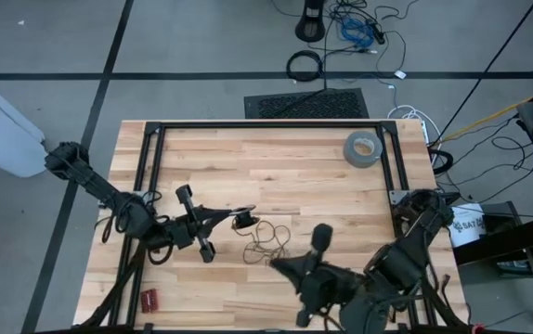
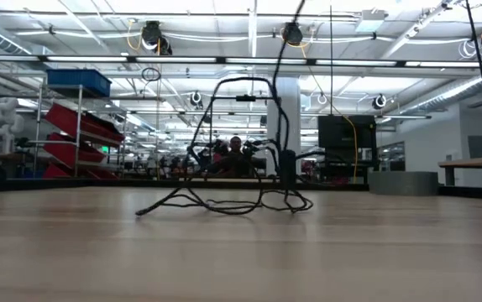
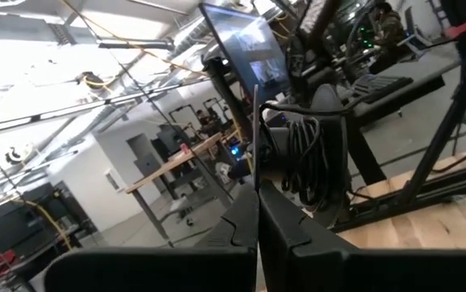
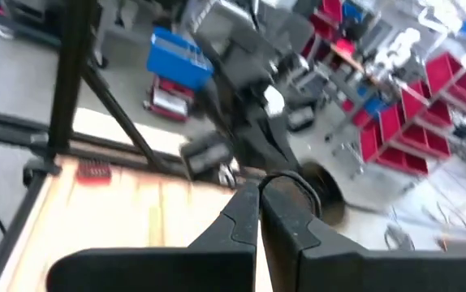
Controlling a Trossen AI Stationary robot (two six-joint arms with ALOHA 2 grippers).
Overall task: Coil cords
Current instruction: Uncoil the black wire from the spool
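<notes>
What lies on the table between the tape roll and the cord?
Nothing: in the high view, only bare wood separates the grey tape roll from the thin black cord tangled near the table's middle.

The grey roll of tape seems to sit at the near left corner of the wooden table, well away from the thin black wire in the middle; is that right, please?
Not quite. The high view shows the grey roll of tape at the far right corner of the wooden table, not the near left. It does lie well away from the thin black wire in the middle.
</notes>
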